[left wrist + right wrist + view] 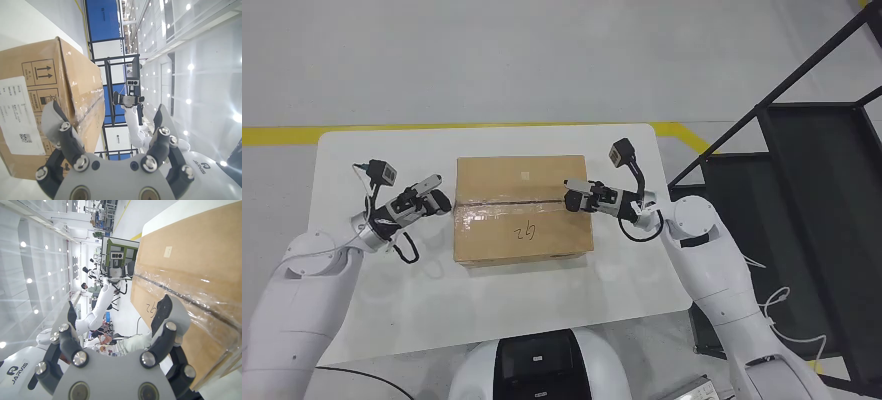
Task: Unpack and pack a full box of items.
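Note:
A closed cardboard box [523, 208] sits mid-table, its top seam sealed with clear tape. My left gripper [439, 199] is at the box's left end, level with the seam, open; in the left wrist view [105, 113] one finger [51, 117] lies against the box [37, 106] at its taped corner and the other stands free in the air. My right gripper [571, 196] is at the box's right end over the seam, open; in the right wrist view [119, 311] one finger [162, 313] rests over the box top [189, 275] beside the tape.
The white table [372, 310] has free room in front of and behind the box. A black metal rack [802, 180] stands just past the table's right edge. A yellow floor line [282, 134] runs behind the table.

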You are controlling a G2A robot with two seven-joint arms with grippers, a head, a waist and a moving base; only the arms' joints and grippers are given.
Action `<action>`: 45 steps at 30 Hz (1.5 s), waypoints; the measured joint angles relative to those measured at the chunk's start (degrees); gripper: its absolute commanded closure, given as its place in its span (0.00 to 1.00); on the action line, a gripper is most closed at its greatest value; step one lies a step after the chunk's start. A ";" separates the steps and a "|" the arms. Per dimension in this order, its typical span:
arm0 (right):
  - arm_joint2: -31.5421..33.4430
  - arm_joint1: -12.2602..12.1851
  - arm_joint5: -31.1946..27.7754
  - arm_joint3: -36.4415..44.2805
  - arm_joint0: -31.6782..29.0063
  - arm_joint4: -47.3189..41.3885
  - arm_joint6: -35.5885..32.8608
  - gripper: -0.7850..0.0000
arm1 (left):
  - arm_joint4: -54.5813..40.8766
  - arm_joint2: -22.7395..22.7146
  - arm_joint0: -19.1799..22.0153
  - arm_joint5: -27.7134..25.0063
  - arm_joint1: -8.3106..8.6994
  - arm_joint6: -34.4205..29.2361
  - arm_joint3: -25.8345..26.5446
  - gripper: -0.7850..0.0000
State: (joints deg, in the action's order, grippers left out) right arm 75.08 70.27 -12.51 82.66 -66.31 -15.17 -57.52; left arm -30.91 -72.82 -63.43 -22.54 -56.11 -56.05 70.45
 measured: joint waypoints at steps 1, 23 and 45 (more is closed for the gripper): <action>-0.12 -0.02 0.00 -0.05 0.02 -0.01 0.04 0.00 | 0.10 -0.06 -0.11 0.01 0.01 -0.12 0.05 0.00; 2.41 -1.29 -1.68 -1.84 -0.89 -0.70 2.64 0.00 | 2.29 -1.98 -0.25 0.24 0.00 0.59 0.07 0.00; 11.31 -2.75 -9.29 4.68 -8.84 -11.71 -1.60 0.00 | -4.48 -9.56 -4.68 -1.60 1.06 -1.24 3.16 0.00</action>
